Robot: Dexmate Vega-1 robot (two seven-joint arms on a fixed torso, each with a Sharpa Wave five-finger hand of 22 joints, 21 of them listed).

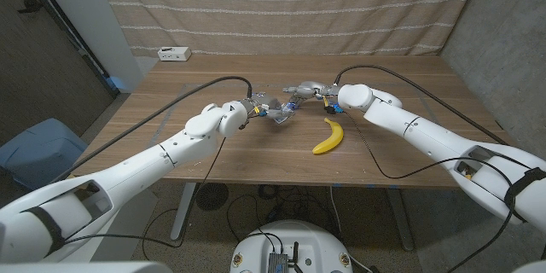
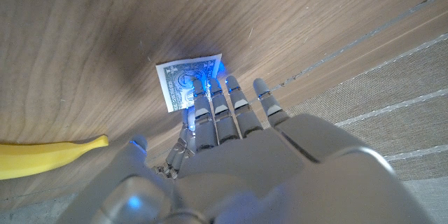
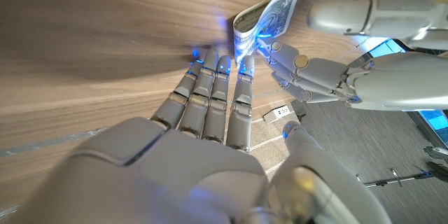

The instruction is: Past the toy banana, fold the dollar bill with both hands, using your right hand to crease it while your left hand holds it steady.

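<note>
Bill [image 2: 187,84] past banana [image 1: 328,137], half-folded: you pin it with left hand [image 2: 231,122], sweep outstretched right hand [image 3: 217,94] along crease; neither hand grips.

- We see the dollar bill [image 2: 187,82] held up off the bench [image 1: 256,158], right at the tips of the left hand's [image 1: 263,110] fingers [image 2: 210,108].
- The right hand [image 1: 304,92] meets it from the opposite side, its fingers [image 3: 220,91] at the bill's edge, which curls up.
- The toy banana [image 1: 328,136] lies on the bench nearer the robot than both sets of fingers, below the right forearm.
- A small box [image 1: 173,53] sits at the bench's far left corner, well beyond the fingers.
</note>
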